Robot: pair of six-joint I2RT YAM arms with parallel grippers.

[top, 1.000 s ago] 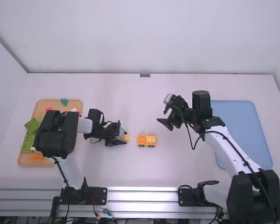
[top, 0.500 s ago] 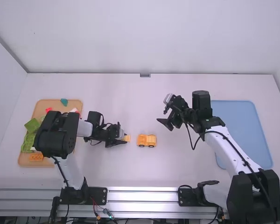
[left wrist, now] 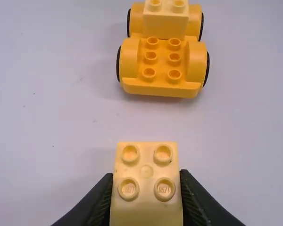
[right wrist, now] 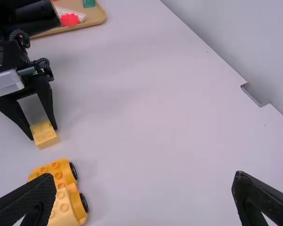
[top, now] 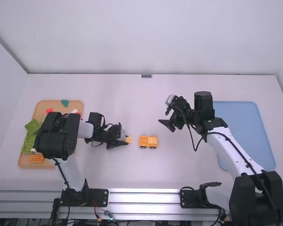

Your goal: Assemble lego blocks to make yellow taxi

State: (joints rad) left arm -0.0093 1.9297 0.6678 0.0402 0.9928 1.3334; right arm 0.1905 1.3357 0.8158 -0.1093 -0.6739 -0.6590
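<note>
Yellow block [left wrist: 146, 209], cut off in the left wrist view, is clamped in the left claw [top: 127, 140] — right claw [top: 166, 126] spread.

"Where's the yellow car?"

"Near the middle of the white table [top: 146, 176]: the yellow car [top: 148, 141], dark wheels showing along its near side."

"And the left gripper [top: 127, 140]?"

"Low, just left of the car, a pale yellow block [top: 129, 139] at its fingertips. There's a gap between block and car."

"The right gripper [top: 166, 125]?"

"Beyond the car and to its right, between it and the blue tray [top: 245, 132]."

"What's at the left?"

"A tan tray [top: 43, 106], partly hidden by the left arm [top: 56, 135]. Green pieces [top: 32, 127], an orange block [top: 37, 158], a red piece [top: 49, 110] and a teal piece [top: 65, 102] show there."
</note>
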